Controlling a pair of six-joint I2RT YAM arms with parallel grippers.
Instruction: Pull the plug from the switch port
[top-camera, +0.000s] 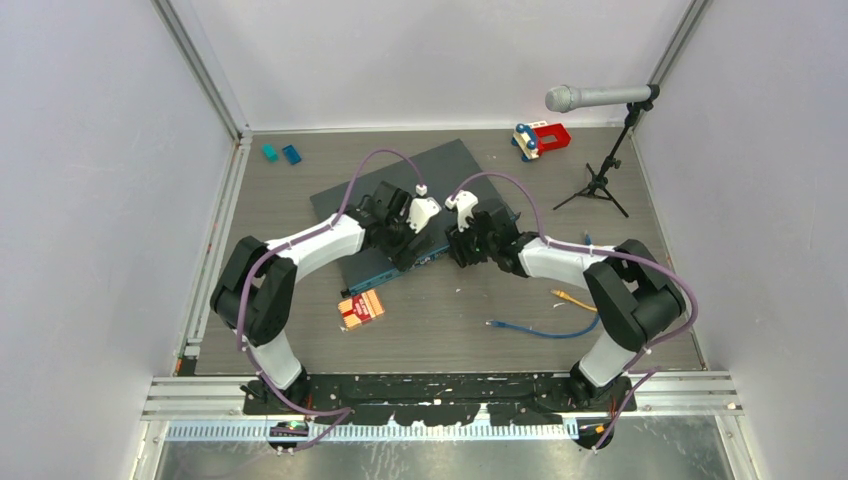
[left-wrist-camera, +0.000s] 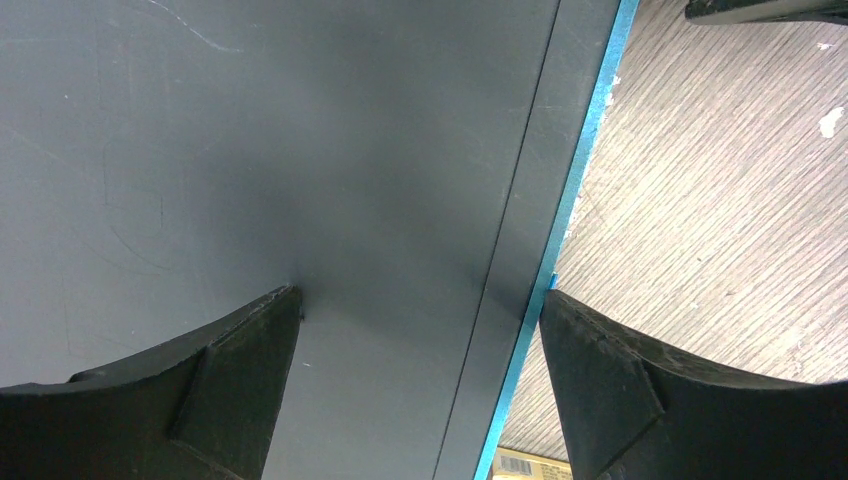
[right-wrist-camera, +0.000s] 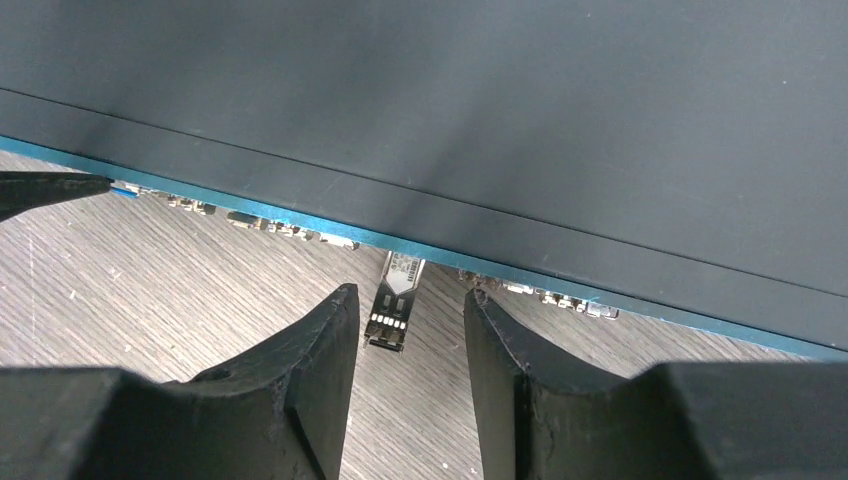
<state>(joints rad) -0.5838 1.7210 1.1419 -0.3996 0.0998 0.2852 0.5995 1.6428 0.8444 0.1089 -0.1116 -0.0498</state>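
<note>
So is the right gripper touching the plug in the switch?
Apart. In the right wrist view the plug sticks out of the switch between the fingers of the right gripper, with bare table showing on both sides.

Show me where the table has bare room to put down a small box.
Free: the near strip between the orange card and the blue cable; the far patch between the switch and the microphone stand. Crowded: the switch's front edge, where left claw and right claw meet.
</note>
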